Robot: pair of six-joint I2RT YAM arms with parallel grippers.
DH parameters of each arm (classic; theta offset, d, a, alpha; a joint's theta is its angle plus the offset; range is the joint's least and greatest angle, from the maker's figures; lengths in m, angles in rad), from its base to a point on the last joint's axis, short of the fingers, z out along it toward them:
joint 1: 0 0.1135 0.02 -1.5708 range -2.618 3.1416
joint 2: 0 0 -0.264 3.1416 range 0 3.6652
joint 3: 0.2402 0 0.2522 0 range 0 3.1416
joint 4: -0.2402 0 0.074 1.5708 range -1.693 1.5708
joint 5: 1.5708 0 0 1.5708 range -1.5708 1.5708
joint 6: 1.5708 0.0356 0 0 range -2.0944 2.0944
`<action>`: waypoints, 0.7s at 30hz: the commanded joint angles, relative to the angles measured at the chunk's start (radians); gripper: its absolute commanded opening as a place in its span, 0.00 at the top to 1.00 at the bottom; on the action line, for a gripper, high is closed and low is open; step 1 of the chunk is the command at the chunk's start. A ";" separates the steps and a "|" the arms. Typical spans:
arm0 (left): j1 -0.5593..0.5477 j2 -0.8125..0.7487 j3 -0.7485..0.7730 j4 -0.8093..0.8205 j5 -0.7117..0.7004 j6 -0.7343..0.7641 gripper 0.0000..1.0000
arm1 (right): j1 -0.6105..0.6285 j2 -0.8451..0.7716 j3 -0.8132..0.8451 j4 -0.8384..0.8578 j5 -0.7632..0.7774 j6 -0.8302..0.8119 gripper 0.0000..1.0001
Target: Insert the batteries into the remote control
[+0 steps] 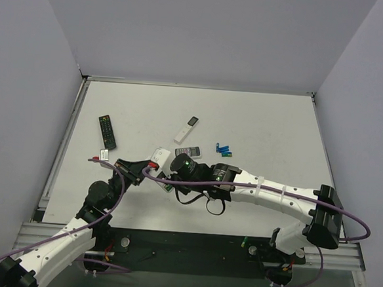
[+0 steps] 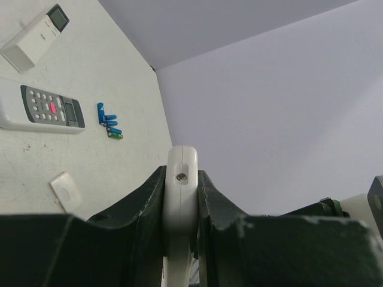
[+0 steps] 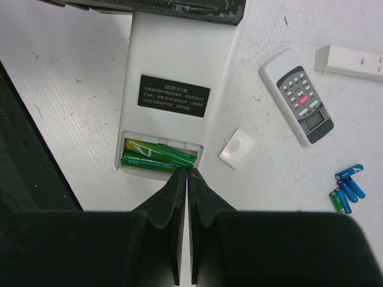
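My left gripper (image 2: 181, 176) is shut on the remote control (image 2: 181, 191) and holds it edge-on by its sides. In the right wrist view the remote control (image 3: 173, 66) shows its white back with a black label and an open battery bay. Two green batteries (image 3: 158, 156) lie side by side in the bay. My right gripper (image 3: 187, 170) is shut and empty, its tips touching the right end of the bay's rim. Several loose batteries (image 3: 347, 191), blue and green, lie on the table to the right; they also show in the top view (image 1: 224, 149).
The small white battery cover (image 3: 236, 148) lies beside the remote. A white remote with a grey face (image 3: 301, 104) and a slim white remote (image 3: 353, 60) lie beyond it. A long black remote (image 1: 107, 131) lies at the left. A small white and red camera sits on my left arm.
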 commanded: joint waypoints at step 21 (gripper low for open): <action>-0.008 -0.044 -0.119 0.316 0.057 -0.080 1.00 | -0.064 0.109 0.077 -0.054 -0.153 0.053 0.80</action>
